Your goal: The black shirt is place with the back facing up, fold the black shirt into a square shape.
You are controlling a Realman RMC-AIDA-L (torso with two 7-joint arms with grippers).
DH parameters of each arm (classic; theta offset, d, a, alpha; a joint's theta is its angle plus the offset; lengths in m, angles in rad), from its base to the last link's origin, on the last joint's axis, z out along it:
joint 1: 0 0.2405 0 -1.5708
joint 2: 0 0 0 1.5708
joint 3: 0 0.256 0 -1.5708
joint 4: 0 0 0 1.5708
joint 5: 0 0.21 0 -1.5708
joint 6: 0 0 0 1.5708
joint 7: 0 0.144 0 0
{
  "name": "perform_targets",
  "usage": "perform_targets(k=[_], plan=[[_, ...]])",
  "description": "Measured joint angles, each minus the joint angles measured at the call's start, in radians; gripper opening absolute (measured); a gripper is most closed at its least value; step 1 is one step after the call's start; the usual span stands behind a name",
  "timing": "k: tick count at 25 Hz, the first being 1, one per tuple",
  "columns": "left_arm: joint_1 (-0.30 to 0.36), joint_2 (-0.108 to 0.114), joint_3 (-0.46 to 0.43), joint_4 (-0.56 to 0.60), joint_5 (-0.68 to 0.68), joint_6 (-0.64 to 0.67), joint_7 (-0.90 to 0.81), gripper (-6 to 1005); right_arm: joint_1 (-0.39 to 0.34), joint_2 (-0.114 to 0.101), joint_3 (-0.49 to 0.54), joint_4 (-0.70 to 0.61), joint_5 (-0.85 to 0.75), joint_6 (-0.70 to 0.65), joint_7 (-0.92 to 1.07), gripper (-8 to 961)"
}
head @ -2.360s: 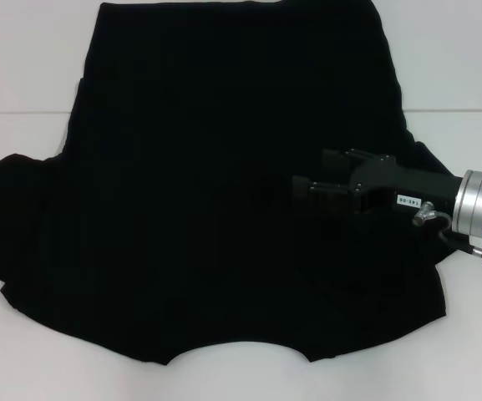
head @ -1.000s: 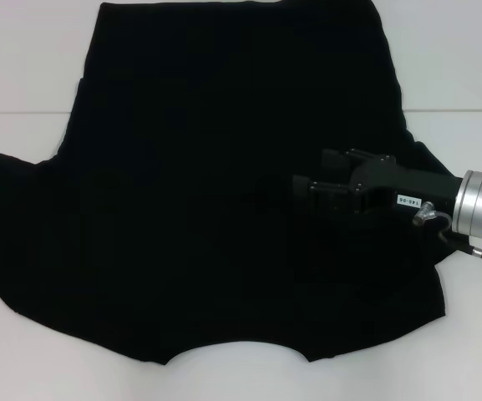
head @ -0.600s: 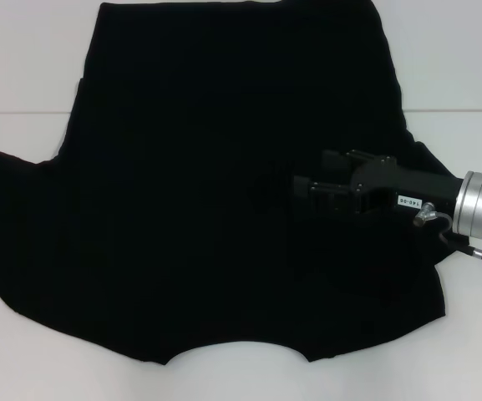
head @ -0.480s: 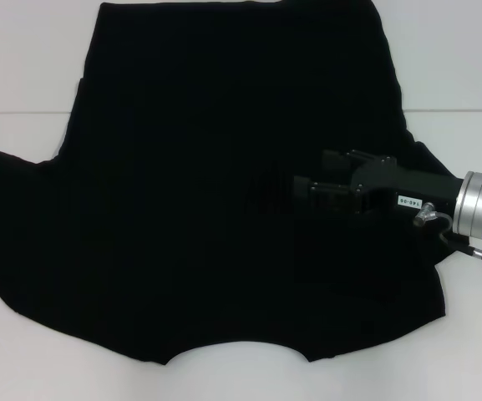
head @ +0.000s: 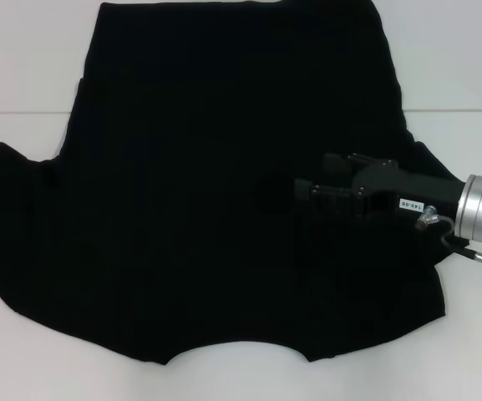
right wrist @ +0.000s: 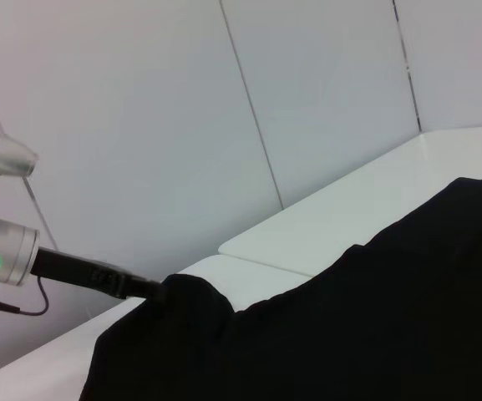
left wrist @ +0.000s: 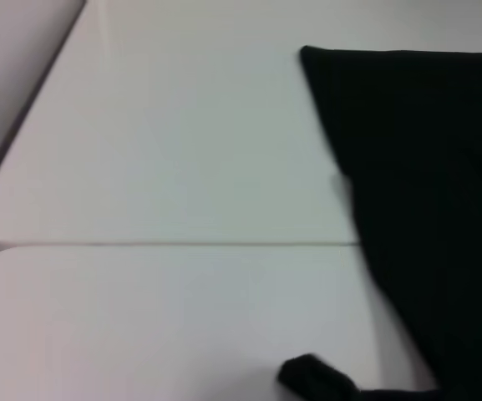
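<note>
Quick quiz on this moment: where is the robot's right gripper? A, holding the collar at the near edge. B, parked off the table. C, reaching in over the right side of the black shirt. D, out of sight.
C: in the head view the right gripper reaches in from the right and lies over the right side of the black shirt, which is spread on the white table.

The black shirt [head: 224, 184] is soft, matt cloth. The bench [head: 23, 75] looks smooth, white and faintly glossy. The right claw [head: 307, 194] is matt black plastic on a brushed metal wrist.
</note>
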Motion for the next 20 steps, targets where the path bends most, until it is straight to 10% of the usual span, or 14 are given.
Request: perform_targets(k=[20], plan=[[0.004,-0.061,0.166,0.113,-0.147,0.202,0.084,20,-0.006,0.0,0.0,0.009,0.0,0.001,-0.003,914]])
